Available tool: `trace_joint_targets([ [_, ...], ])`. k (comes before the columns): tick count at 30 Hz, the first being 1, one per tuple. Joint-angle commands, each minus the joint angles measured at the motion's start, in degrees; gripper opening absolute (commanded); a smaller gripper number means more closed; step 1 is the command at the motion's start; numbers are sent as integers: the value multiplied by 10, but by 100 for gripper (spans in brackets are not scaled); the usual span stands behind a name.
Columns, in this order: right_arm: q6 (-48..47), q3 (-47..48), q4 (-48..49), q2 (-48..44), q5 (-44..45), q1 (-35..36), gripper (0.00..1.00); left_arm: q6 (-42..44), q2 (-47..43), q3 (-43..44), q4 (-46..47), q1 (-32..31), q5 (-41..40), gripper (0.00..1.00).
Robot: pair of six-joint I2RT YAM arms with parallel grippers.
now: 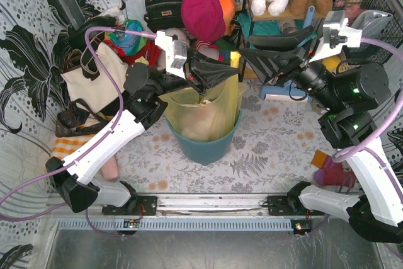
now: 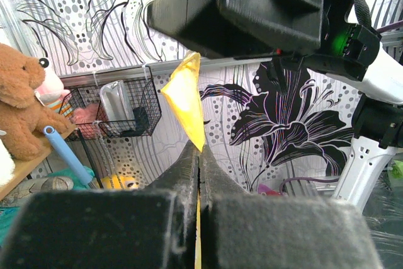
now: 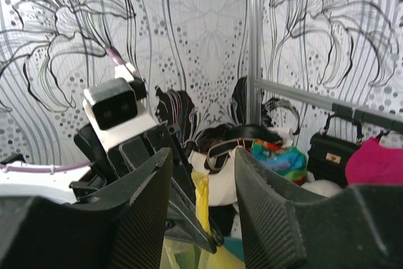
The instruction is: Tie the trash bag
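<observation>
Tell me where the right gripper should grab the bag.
Probably the thin yellow tip of the bag sticking out past the left gripper's shut jaws. Come from the right, level with it: the open right gripper faces that tip.

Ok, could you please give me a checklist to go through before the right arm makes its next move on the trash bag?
1. Left fingers clamped on the trash bag: ok, yellow plastic is pinched between them.
2. Right fingers open: ok, they stand apart with nothing gripped.
3. Right fingers lined up with a free flap: cannot tell; a yellow strip shows beyond the gap, but its depth is unclear.
4. Trash bag seated in the teal bin: ok, the bin stands upright.
5. Arms clear of each other: cannot tell; both sets of fingers are close together above the bin.
</observation>
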Motion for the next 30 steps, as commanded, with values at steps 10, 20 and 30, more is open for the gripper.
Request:
trace_joint_targets([
  [10, -10, 12, -48, 11, -3, -1, 36, -5, 2, 2, 12, 4, 6, 0],
  [20, -10, 0, -55, 5, 5, -1, 36, -8, 1, -2, 17, 4, 1, 0],
  [30, -9, 1, -50, 10, 6, -1, 42, -10, 3, -1, 17, 3, 5, 0],
])
